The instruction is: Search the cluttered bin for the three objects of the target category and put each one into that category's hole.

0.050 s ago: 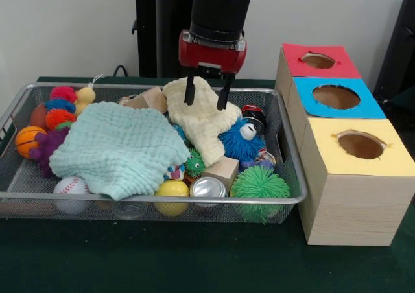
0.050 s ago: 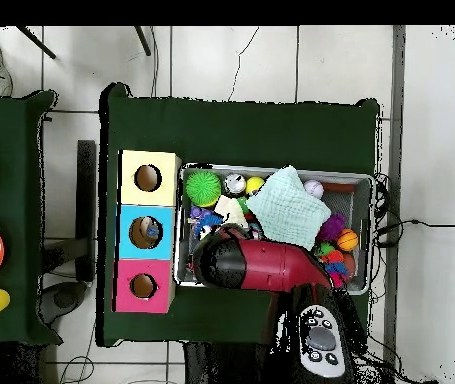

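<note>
Green table: wire bin (image 1: 288, 170) holds cloths, balls; open tool (image 1: 207, 92) above.

Mesh bin (image 1: 295, 176) is silver wire. Waffle-weave cloths: mint green (image 1: 117, 147), pale yellow (image 1: 202, 118). Spiky balls: bright green (image 1: 259, 184), blue with a googly eye (image 1: 240, 140), pink/blue/orange stack (image 1: 59, 105). Mini basketball (image 1: 28, 139) orange with black lines, baseball (image 1: 70, 187) white with red stitching. Box tops red (image 1: 319, 61), blue (image 1: 336, 97), yellow (image 1: 360, 145) over light wood sides. Tablecloth (image 1: 194, 260) dark green. Gripper (image 1: 207, 93) housing red, fingers black.
</note>
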Available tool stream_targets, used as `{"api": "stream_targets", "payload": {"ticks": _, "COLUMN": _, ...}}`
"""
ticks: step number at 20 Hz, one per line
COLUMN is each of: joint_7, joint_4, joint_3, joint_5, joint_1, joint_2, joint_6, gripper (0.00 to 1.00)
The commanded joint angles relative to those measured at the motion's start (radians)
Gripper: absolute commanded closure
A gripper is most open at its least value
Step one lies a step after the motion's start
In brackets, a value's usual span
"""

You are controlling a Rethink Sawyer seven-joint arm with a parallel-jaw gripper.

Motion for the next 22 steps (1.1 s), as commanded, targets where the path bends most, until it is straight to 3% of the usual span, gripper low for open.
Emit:
{"api": "stream_targets", "payload": {"ticks": 1, "joint_7": 0.187, "joint_4": 0.02, "joint_3": 0.01, "joint_5": 0.023, "joint_1": -0.001, "joint_2": 0.041, "joint_6": -0.048, "gripper": 0.0}}
{"api": "stream_targets", "payload": {"ticks": 6, "joint_7": 0.241, "joint_4": -0.036, "joint_3": -0.024, "joint_5": 0.04, "joint_1": 0.04, "joint_2": 0.163, "joint_6": -0.142, "gripper": 0.0}}
{"api": "stream_targets", "payload": {"ticks": 12, "joint_7": 0.223, "joint_4": -0.016, "joint_3": -0.062, "joint_5": 0.051, "joint_1": 0.075, "joint_2": 0.135, "joint_6": -0.123, "gripper": 0.0}}
{"api": "stream_targets", "payload": {"ticks": 13, "joint_7": 0.226, "joint_4": -0.012, "joint_3": -0.07, "joint_5": 0.065, "joint_1": 0.082, "joint_2": 0.136, "joint_6": -0.122, "gripper": 1.0}}
{"api": "stream_targets", "payload": {"ticks": 18, "joint_7": 0.21, "joint_4": 0.006, "joint_3": -0.03, "joint_5": 0.071, "joint_1": 0.06, "joint_2": 0.12, "joint_6": -0.117, "gripper": 1.0}}
{"api": "stream_targets", "payload": {"ticks": 22, "joint_7": 0.215, "joint_4": 0.0, "joint_3": -0.047, "joint_5": 0.08, "joint_1": 0.081, "joint_2": 0.119, "joint_6": -0.1, "gripper": 1.0}}
